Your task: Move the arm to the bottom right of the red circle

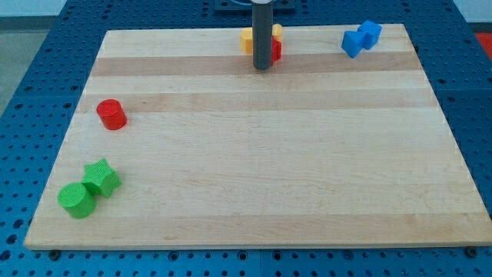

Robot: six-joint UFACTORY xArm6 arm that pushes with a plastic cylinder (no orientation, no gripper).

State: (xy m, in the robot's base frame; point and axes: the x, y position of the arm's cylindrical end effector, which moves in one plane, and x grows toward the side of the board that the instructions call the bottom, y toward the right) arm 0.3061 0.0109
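The red circle block stands on the wooden board near the view's left edge. My tip rests on the board near the view's top centre, far to the right of and above the red circle. The rod hides part of a yellow block and a red block just behind it; whether it touches them I cannot tell.
A green star block and a green circle block sit touching at the bottom left. Two blue blocks sit together at the top right. A blue pegboard surface surrounds the board.
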